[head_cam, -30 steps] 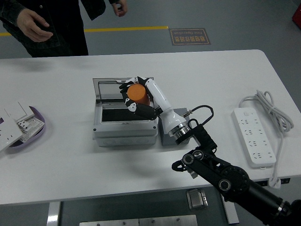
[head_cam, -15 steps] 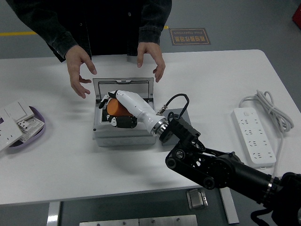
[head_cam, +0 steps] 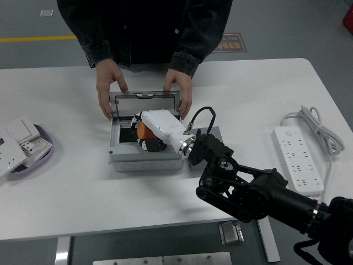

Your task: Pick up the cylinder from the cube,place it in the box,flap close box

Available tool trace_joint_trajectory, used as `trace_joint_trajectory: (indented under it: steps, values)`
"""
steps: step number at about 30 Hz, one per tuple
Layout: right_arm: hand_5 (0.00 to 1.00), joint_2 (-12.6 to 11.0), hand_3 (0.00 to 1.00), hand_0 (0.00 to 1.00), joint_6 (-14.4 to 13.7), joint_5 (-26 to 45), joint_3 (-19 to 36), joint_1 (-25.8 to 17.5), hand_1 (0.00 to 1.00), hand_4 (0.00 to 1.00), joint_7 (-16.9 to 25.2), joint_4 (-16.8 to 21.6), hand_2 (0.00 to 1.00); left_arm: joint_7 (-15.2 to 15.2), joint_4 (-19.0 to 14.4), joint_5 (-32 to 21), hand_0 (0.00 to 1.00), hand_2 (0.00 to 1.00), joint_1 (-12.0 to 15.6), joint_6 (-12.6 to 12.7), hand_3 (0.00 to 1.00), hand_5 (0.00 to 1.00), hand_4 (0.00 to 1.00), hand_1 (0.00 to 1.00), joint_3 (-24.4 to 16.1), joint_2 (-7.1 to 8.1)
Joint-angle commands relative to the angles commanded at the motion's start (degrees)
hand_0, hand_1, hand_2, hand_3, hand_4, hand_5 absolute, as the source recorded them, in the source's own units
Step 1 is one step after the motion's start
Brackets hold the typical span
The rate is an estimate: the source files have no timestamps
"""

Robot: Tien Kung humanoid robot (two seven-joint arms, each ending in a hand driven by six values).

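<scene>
I see my right robot hand (head_cam: 150, 131) grasping the orange cylinder (head_cam: 141, 130) inside the open box (head_cam: 144, 157); a person's hands (head_cam: 108, 91) steady the lid (head_cam: 143, 104) on the worktop (head_cam: 71, 182).

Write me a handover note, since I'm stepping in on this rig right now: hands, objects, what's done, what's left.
Right hand: inside the box, fingers shut on the orange cylinder.
Left hand: not in view.
A person's hands hold both ends of the raised lid.
The grey cube sits right of the box, mostly hidden behind the arm.
Done: cylinder lifted off the cube and brought into the box.
Left: release it, withdraw the hand, flap the lid closed.
</scene>
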Motion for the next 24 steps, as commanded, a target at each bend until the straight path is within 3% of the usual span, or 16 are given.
trace_joint_trajectory:
  steps: [2,3,8,9,14,15,20,21,24]
  values:
    - [0.002,0.0,0.608,0.158,0.1,-0.2,0.1,0.0,0.448,0.363,0.0,0.0,0.546,0.0,0.0,0.1,0.601,0.566,0.0,0.0,0.601,0.283,0.671,0.588,0.0,0.00]
    - [0.099,0.0,0.685,0.622,0.1,-0.3,0.1,0.0,0.656,0.398,0.0,0.0,0.666,0.0,0.0,0.1,0.601,0.565,-0.1,0.0,0.601,0.286,0.671,0.587,-0.1,0.00]
    - [0.099,0.0,0.685,0.622,0.1,-0.7,0.5,0.0,0.656,0.398,0.3,-0.1,0.666,0.0,0.0,0.2,0.601,0.565,-0.1,-0.1,0.601,0.286,0.671,0.587,-0.1,-0.01]
    - [0.197,0.0,0.701,0.787,0.1,-0.7,0.5,0.0,0.696,0.499,0.4,-0.1,0.687,0.0,0.0,0.2,0.601,0.565,-0.1,-0.1,0.601,0.285,0.671,0.588,-0.1,-0.02]
    - [0.197,0.0,0.701,0.787,0.2,-0.6,0.7,-0.1,0.696,0.499,0.8,-0.2,0.687,0.0,0.0,0.2,0.601,0.565,-0.1,-0.1,0.601,0.285,0.671,0.588,-0.1,-0.05]
    - [0.299,0.0,0.700,0.810,0.3,-0.3,0.7,-0.1,0.695,0.629,1.0,-0.3,0.695,0.0,0.0,0.1,0.601,0.565,-0.1,-0.1,0.601,0.285,0.672,0.588,0.0,-0.04]
    - [0.299,0.0,0.700,0.810,1.0,1.3,1.0,-0.4,0.695,0.629,2.2,-0.6,0.695,0.0,0.0,0.1,0.601,0.565,-0.1,-0.1,0.601,0.285,0.672,0.588,0.0,-0.02]
    - [0.344,0.0,0.710,0.821,1.1,1.5,1.1,-0.4,0.696,0.716,2.4,-0.7,0.697,-0.1,0.0,0.1,0.601,0.565,-0.1,-0.2,0.601,0.284,0.672,0.588,0.0,-0.02]
    - [0.344,0.0,0.710,0.821,1.4,2.5,1.5,-0.6,0.696,0.716,3.0,-0.9,0.697,-0.1,0.0,0.0,0.601,0.565,-0.2,-0.2,0.601,0.284,0.672,0.588,0.1,-0.04]
